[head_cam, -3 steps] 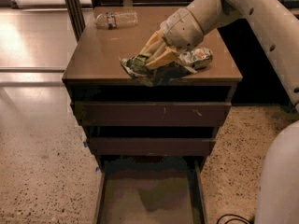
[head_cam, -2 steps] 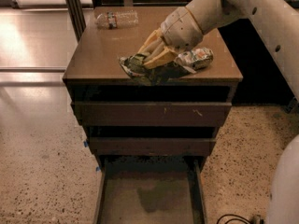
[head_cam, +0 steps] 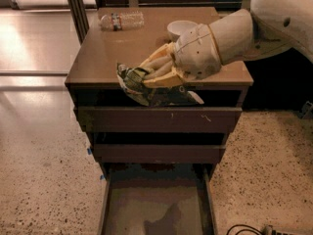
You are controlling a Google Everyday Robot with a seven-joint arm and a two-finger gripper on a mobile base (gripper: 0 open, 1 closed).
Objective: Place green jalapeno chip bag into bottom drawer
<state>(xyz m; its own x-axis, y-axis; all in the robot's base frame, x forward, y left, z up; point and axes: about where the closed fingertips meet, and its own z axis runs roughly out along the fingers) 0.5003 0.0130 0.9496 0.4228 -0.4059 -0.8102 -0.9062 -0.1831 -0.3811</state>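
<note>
My gripper (head_cam: 146, 76) is shut on the green jalapeno chip bag (head_cam: 146, 89), a crinkled dark green foil bag with pale print. It holds the bag in the air in front of the cabinet's front edge, above the level of the cabinet top. The bag hangs partly over the top drawer's front. The bottom drawer (head_cam: 156, 204) is pulled out below, its plain brown floor bare and showing a dark shadow. The bag hangs above the drawer's back part.
A clear plastic bottle (head_cam: 121, 20) lies at the back left of the cabinet top (head_cam: 98, 53). A white bowl (head_cam: 180, 29) stands at the back behind my wrist. The two upper drawers (head_cam: 156, 119) are closed. A cable (head_cam: 244, 229) lies on the speckled floor at right.
My gripper has lifted the chip bag off the cabinet top and carried it forward past the front edge. The drink can beside it is no longer visible.
</note>
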